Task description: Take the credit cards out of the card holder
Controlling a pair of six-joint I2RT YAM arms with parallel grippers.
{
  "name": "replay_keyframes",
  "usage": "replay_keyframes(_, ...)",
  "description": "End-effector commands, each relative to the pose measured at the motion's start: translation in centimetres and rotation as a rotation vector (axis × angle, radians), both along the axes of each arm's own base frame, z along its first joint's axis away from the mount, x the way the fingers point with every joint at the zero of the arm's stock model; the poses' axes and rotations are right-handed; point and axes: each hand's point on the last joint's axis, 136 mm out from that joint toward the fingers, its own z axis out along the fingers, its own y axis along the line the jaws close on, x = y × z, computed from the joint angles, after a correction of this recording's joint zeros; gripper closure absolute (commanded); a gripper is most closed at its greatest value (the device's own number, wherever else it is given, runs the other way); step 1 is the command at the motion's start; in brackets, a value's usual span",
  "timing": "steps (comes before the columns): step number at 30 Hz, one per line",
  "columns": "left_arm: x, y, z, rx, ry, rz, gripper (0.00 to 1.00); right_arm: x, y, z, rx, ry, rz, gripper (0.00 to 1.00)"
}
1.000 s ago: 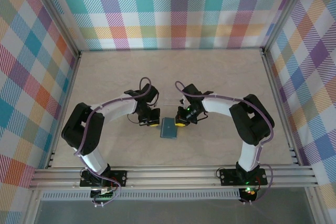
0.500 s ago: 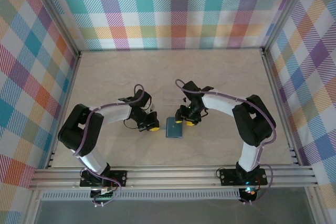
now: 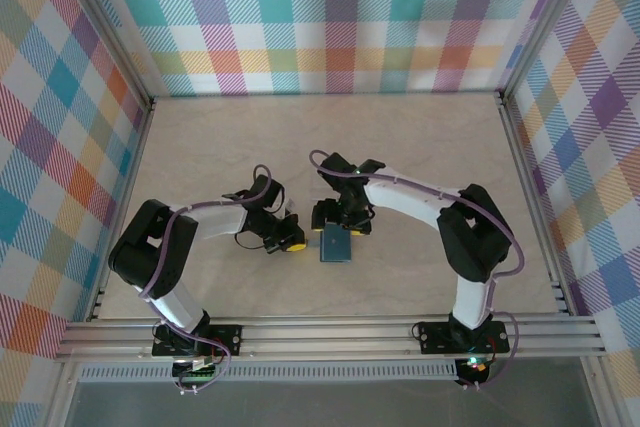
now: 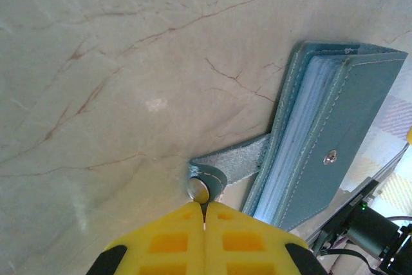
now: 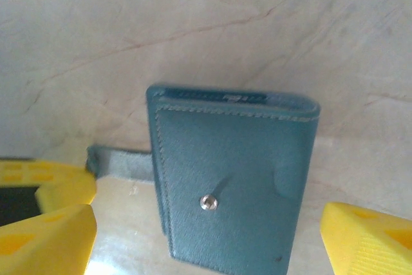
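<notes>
Rising since a second before, the right gripper (image 5: 209,218) had come in behind the small teal-blue leather bifold card holder (image 3: 335,245) and spread its yellow fingers wide, one on either side of it and touching neither. The holder had slid slightly right and lay closed on the pale, veined, stone-look tabletop (image 4: 96,94), between the two grippers. The left gripper (image 4: 205,210) had its ribbed yellow fingers pressed together, tips right at the curled end of the holder's narrow strap tab (image 4: 232,158); whether they pinched it could not be told.

The likely risk was the holder skating on the smooth top if one arm pulled while nothing firmly pinned it. The soft strap could also slip free. The grained cover, with pale stitching and a small metal snap stud (image 5: 208,202), sandwiched stacked pale leaves (image 4: 293,152); separate credit cards could not be made out.
</notes>
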Motion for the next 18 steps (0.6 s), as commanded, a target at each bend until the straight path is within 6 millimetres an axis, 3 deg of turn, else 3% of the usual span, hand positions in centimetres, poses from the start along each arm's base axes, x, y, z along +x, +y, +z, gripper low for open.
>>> replay_keyframes(1, -0.5, 0.3, -0.4, -0.005, 0.019, 0.004, 1.00, 0.2, -1.0, -1.0, -0.093, 0.012, -0.033, 0.10)
replay_keyframes(10, -1.0, 0.5, -1.2, 0.001, 0.039, 0.001, 1.00, 1.3, -0.2, -2.4, -0.119, 0.019, -0.014, 0.11)
replay_keyframes(18, -1.1, 1.0, -1.4, 0.032, 0.047, -0.008, 1.00, 1.2, -1.4, -1.4, -0.157, -0.003, -0.015, 0.17)
